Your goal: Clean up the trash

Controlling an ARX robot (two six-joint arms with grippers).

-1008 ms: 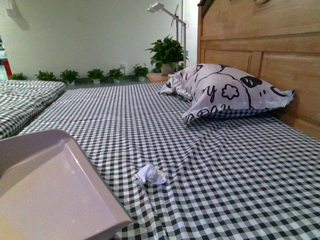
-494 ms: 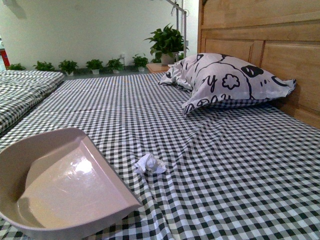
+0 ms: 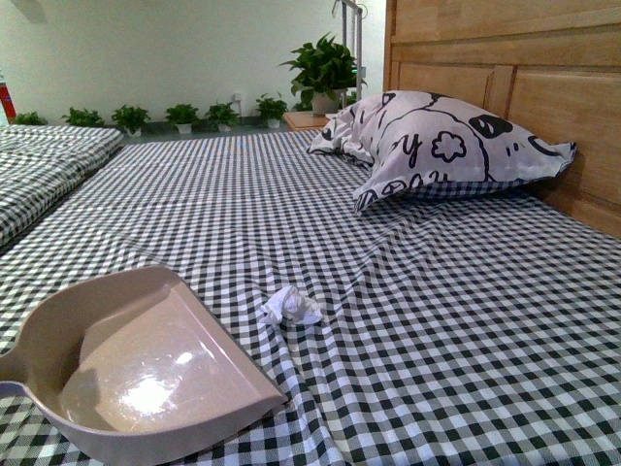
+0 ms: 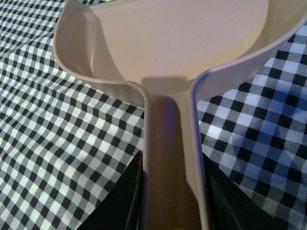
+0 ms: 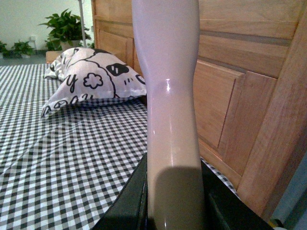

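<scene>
The dustpan [image 3: 165,359] is cut by the front view's left edge; the pale handle [image 5: 168,96] leaves frame, end unseen.

You have a glossy, smooth plastic dustpan [image 3: 146,364], a glossy plastic tool handle [image 5: 169,96], crumpled paper trash [image 3: 290,307], a matt cloth sheet [image 3: 437,320], smooth wood headboard [image 3: 568,97].

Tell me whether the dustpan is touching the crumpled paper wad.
Apart. The front view shows a strip of checked sheet lying bare between the dustpan and the paper wad.
</scene>
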